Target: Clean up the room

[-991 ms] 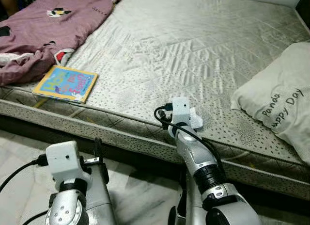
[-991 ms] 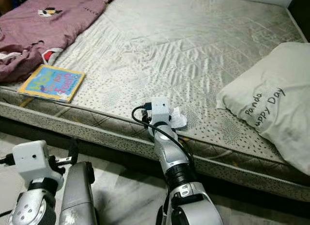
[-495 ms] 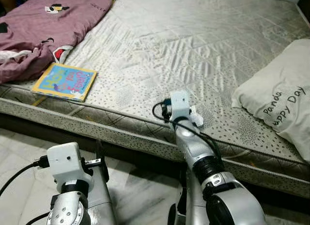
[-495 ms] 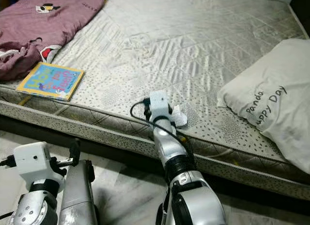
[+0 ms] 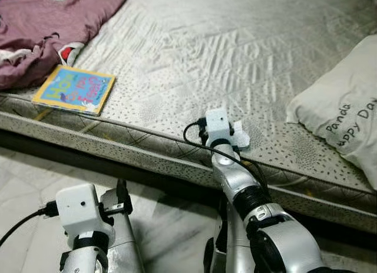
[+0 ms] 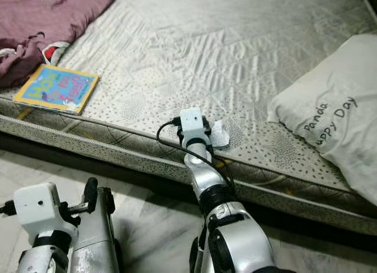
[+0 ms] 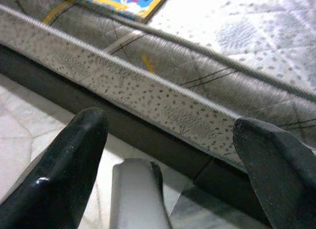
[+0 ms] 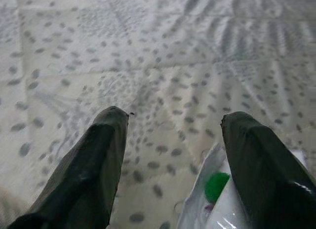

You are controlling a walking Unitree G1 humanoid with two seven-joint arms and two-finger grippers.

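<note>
A small crumpled white wrapper [image 5: 241, 136] with a green spot [image 8: 216, 185] lies on the grey mattress [image 5: 235, 49] near its front edge. My right gripper [image 8: 173, 121] hovers open just above the mattress, and the wrapper lies beside one of its fingers [image 8: 256, 165], not between them. A colourful children's book [image 5: 74, 89] lies flat at the mattress's left front edge. My left gripper [image 7: 173, 128] is open and holds nothing, low over the floor and facing the mattress's side.
A crumpled purple blanket [image 5: 35, 20] covers the mattress's far left, touching the book's corner. A white pillow [image 5: 344, 114] with lettering lies at the right. A dark bed base runs under the mattress, above a pale marble floor [image 5: 35, 173].
The camera has tipped so the scene slid up a little. My right gripper has stayed by the wrapper. My left arm sits slightly lower in view.
</note>
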